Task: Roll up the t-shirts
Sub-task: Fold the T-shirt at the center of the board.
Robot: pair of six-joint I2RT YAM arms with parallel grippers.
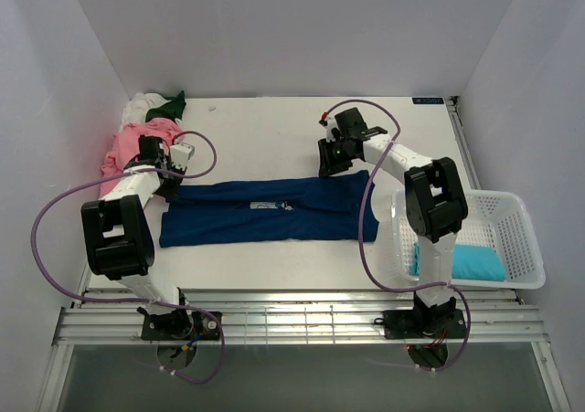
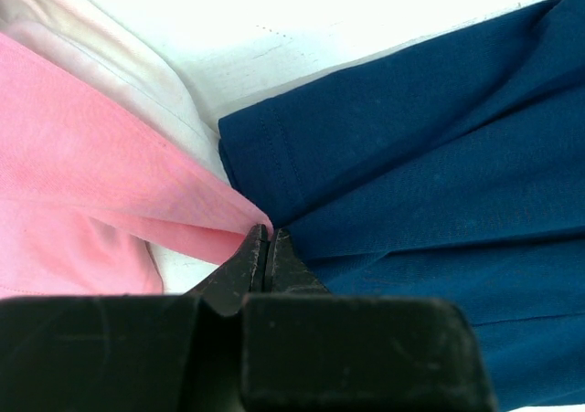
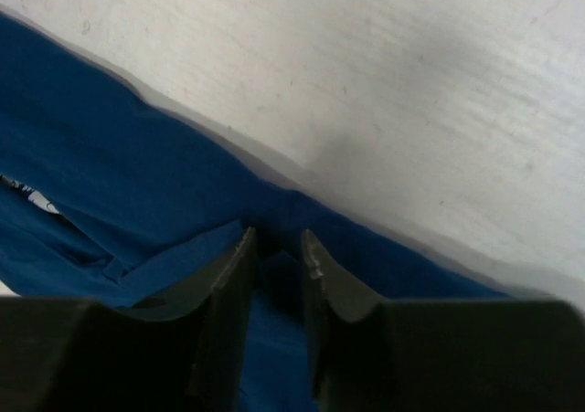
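Observation:
The navy blue t-shirt (image 1: 274, 211) lies folded into a long band across the middle of the table, a pale print showing at its centre. My left gripper (image 1: 170, 185) is at its left end, shut, its tips (image 2: 264, 234) touching where the navy cloth (image 2: 439, 156) meets the pink t-shirt (image 2: 73, 156). No cloth shows between those jaws. My right gripper (image 1: 331, 166) is at the band's far edge, left of its far right corner. Its jaws (image 3: 276, 238) stand narrowly apart with navy cloth (image 3: 137, 184) showing between them, not yet pinched.
The pink t-shirt (image 1: 132, 147), a white one (image 1: 142, 109) and a dark green one (image 1: 167, 108) are heaped at the far left. A white mesh basket (image 1: 521, 229) at the right holds a teal t-shirt (image 1: 475, 263). White walls enclose the table.

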